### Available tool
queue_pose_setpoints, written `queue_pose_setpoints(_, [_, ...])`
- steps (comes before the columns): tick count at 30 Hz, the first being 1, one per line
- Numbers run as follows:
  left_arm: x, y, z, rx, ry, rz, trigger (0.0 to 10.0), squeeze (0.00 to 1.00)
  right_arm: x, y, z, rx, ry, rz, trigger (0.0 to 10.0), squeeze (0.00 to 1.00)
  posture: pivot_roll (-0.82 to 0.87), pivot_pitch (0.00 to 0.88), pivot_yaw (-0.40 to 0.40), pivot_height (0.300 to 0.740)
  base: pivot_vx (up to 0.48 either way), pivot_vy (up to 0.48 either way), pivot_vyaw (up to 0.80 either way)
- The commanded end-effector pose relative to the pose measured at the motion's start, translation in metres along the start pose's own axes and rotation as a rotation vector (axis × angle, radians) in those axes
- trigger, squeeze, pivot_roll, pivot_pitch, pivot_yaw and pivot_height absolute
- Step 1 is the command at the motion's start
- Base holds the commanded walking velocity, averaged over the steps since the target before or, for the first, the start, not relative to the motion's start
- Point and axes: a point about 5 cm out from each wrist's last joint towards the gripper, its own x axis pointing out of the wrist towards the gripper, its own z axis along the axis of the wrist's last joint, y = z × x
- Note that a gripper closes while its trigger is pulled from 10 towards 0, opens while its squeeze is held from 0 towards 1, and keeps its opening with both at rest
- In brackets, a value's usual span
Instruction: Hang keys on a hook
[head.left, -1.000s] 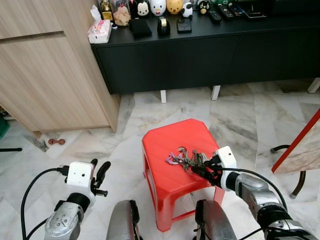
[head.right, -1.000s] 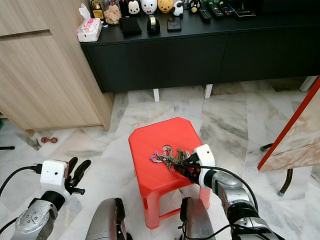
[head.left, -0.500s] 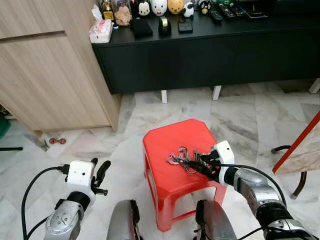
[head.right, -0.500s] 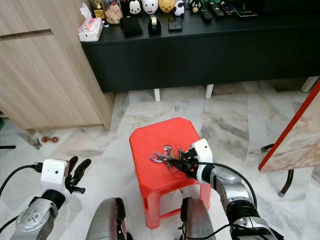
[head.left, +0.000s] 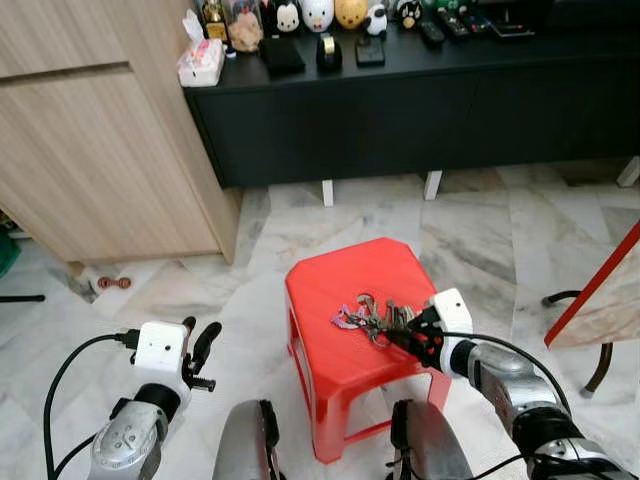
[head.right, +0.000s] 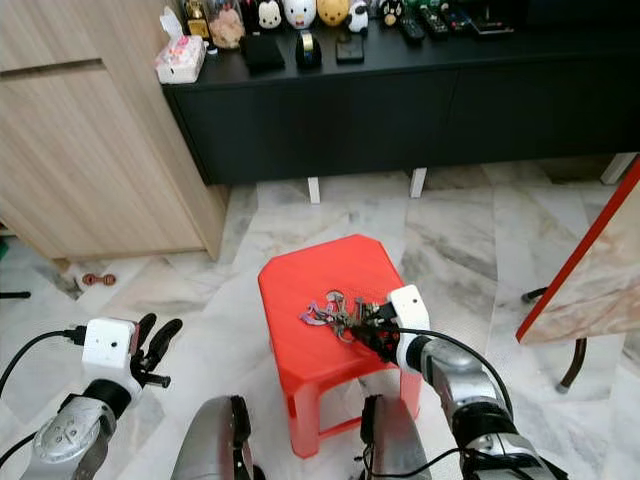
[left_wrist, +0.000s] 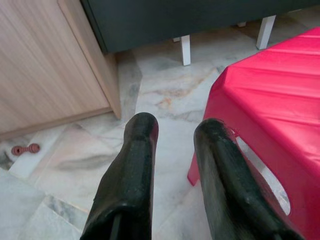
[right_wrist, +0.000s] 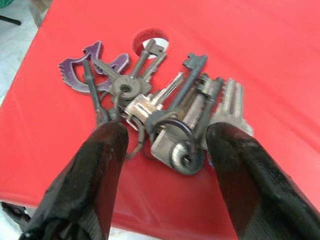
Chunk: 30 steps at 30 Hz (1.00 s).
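Note:
A bunch of keys (head.left: 372, 317) with a purple charm lies on top of the red plastic stool (head.left: 345, 275). My right gripper (head.left: 400, 336) sits low over the stool's right side, open, one finger on each side of the key bunch (right_wrist: 165, 122). Its fingertips (right_wrist: 107, 150) rest at the stool's surface and nothing is gripped. My left gripper (head.left: 200, 350) hangs open at the lower left, beside the stool (left_wrist: 270, 110) and above the marble floor.
A black low cabinet (head.left: 420, 110) stands behind the stool, its top holding figurines, a tissue pack (head.left: 198, 62) and small items. A wooden cupboard (head.left: 90, 150) is at the left. A red-edged panel (head.left: 600, 290) leans at the right.
My right gripper pushed forward onto the keys, then drew back slightly; its fingers now straddle the bunch. The left arm has not moved.

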Motion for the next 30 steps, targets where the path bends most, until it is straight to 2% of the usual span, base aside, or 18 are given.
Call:
queue_pose_setpoints(1, [-0.001,0.004,-0.001,0.014,0.007,0.007,10.0,0.0,0.004,0.003,0.002,-0.01,0.008,0.006,10.0,0.0,0.08,0.088,0.059,0.58,0.0,0.0,0.0])
queue_pose_setpoints(12, [-0.003,0.004,-0.002,0.023,0.011,0.008,10.0,0.0,0.009,0.012,0.008,-0.03,0.004,0.074,10.0,0.0,0.08,0.095,0.054,0.58,0.0,0.0,0.0])
queue_pose_setpoints(23, [0.0,0.005,-0.002,0.025,0.008,0.003,10.0,0.0,0.001,0.008,-0.001,-0.017,0.005,0.092,10.0,0.0,0.07,0.089,0.058,0.58,0.0,0.0,0.0])
queue_pose_setpoints(30, [0.001,0.005,-0.002,0.027,0.008,0.005,10.0,0.0,-0.004,0.006,0.001,-0.012,-0.011,0.097,10.0,0.0,0.07,0.087,0.057,0.58,0.0,0.0,0.0])
